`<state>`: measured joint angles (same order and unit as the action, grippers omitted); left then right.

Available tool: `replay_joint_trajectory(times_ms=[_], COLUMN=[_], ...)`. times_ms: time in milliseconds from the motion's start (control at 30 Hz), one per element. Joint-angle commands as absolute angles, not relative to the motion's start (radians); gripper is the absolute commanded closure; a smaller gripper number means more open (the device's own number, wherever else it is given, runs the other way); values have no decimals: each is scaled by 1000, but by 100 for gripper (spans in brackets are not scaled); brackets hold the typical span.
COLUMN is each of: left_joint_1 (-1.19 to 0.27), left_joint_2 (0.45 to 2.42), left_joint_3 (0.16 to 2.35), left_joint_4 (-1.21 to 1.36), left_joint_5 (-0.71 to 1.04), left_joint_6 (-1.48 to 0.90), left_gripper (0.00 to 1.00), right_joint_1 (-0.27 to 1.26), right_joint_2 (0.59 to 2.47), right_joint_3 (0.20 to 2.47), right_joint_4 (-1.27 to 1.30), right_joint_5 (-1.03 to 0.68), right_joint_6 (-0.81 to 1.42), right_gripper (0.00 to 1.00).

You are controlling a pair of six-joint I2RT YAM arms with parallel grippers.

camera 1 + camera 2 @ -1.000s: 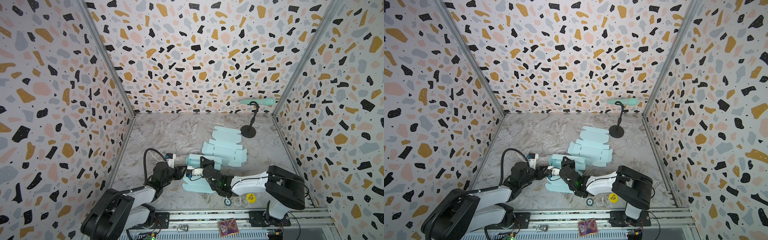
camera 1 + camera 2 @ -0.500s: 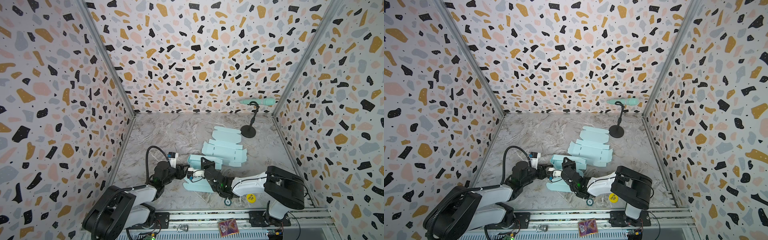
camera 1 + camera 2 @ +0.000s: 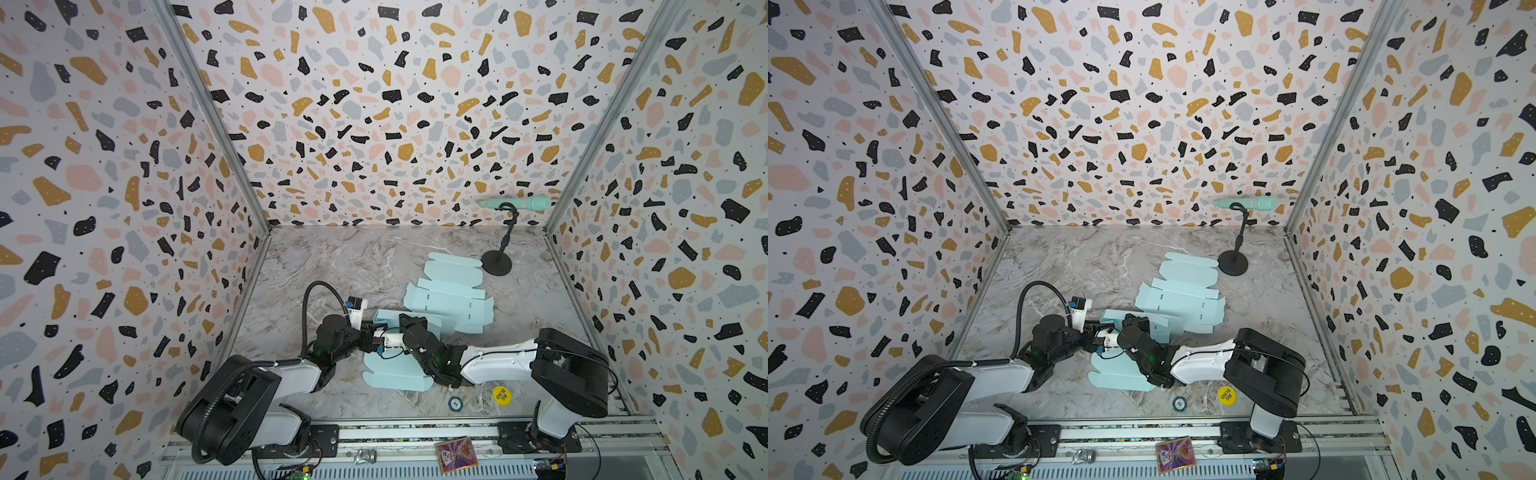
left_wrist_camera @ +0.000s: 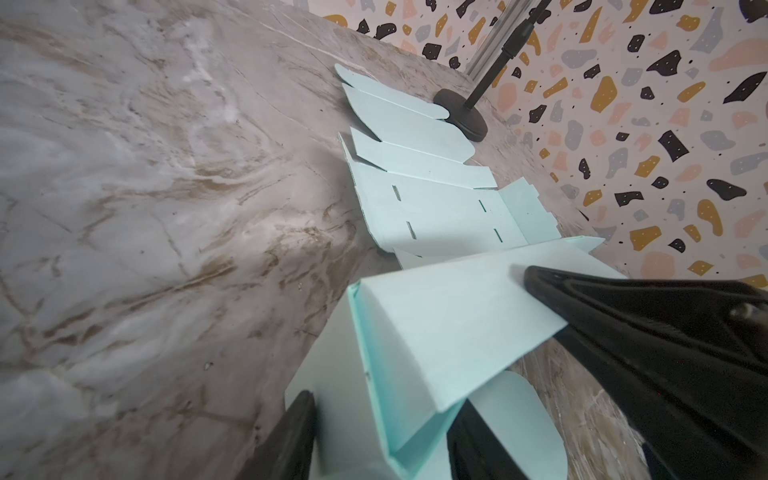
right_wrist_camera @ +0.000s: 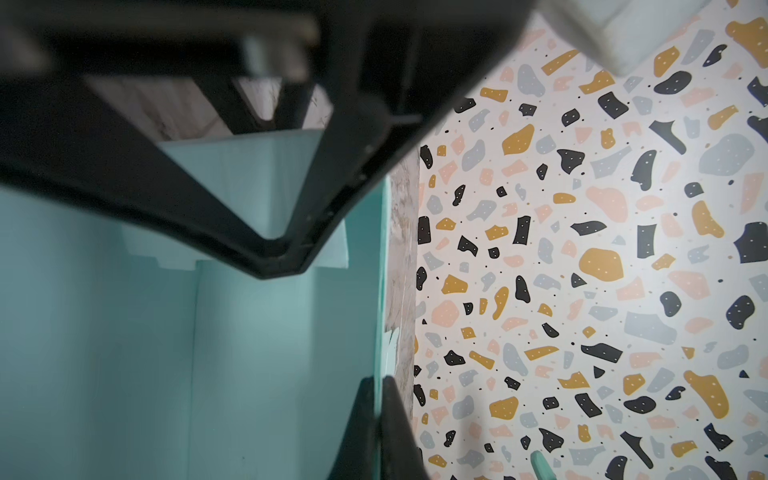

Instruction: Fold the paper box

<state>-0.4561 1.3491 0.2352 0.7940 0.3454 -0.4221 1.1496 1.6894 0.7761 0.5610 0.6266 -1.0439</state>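
The paper box [image 3: 392, 376] [image 3: 1121, 376] is pale mint card, part folded, lying near the front of the table with one wall raised. My left gripper [image 3: 371, 332] [image 3: 1094, 332] [image 4: 380, 440] straddles that doubled wall, one finger [image 4: 291, 436] on the outside and one on the inside, not closed on it. My right gripper [image 3: 409, 322] [image 3: 1133, 322] [image 5: 379, 386] reaches in from the right and is shut on the thin edge of a standing box panel [image 5: 286, 332]. The two grippers nearly touch.
A second mint box blank [image 3: 449, 299] [image 4: 436, 208] lies flat just behind. A black stand [image 3: 496, 264] holding a mint handle stands at the back right. A yellow sticker [image 3: 501, 395] and a small round token [image 3: 455, 402] lie near the front edge. Patterned walls enclose three sides.
My left gripper has edged slightly rightward against the box wall and its jaws have shifted width. The right gripper has kept its pinch and place.
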Motion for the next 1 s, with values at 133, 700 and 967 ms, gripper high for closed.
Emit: replay_joint_trajectory(times_ms=[133, 700, 967], left_joint_1=[-499, -613, -633], left_joint_2=[1323, 1345, 1371], left_joint_3=[211, 156, 110], left_joint_4=[924, 1033, 1144], left_joint_5=[317, 117, 81], left_joint_6=[-423, -333, -321], left_gripper=[57, 72, 72], right_joint_1=[1143, 1181, 1194], right_joint_2=[1685, 1674, 1668], right_joint_3=[775, 797, 802], right_joint_4=[539, 479, 443], right_joint_5=[576, 560, 530], right_joint_6=[-1026, -953, -898], right_gripper=[100, 100, 98])
